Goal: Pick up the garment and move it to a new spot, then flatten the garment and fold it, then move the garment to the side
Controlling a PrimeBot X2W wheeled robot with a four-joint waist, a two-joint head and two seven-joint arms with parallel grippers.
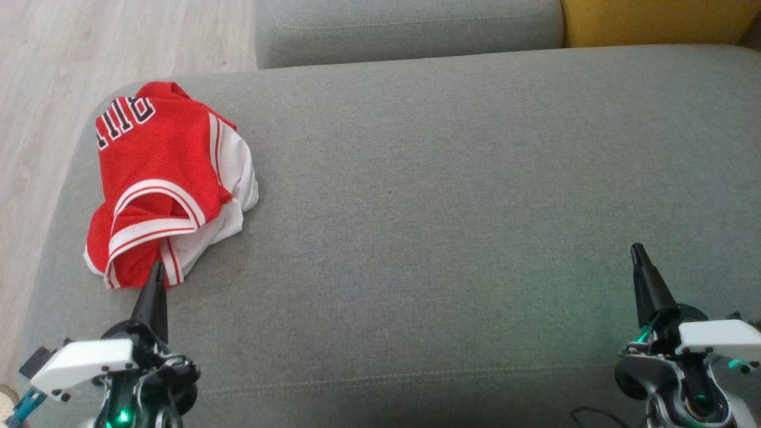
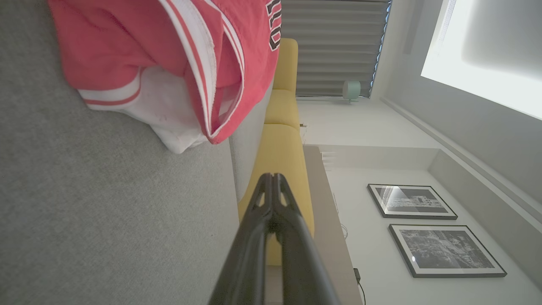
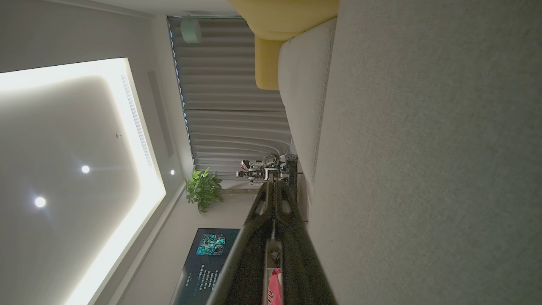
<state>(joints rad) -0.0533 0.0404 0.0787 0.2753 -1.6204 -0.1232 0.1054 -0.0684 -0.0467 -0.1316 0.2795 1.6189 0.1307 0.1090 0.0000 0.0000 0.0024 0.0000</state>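
Observation:
The garment is a red jersey with white trim and black lettering, lying crumpled at the left end of the grey sofa seat. My left gripper is shut, its tip just at the garment's near hem, with nothing between the fingers. In the left wrist view the garment lies above and left of the shut left gripper. My right gripper is shut and empty, hovering over bare seat at the lower right. The right wrist view has the shut right gripper beside the seat, and a sliver of the garment low down.
A grey back cushion and a yellow cushion run along the far edge. Wooden floor lies beyond the seat's rounded left end. The seat between the grippers is bare fabric. Framed pictures hang on a wall.

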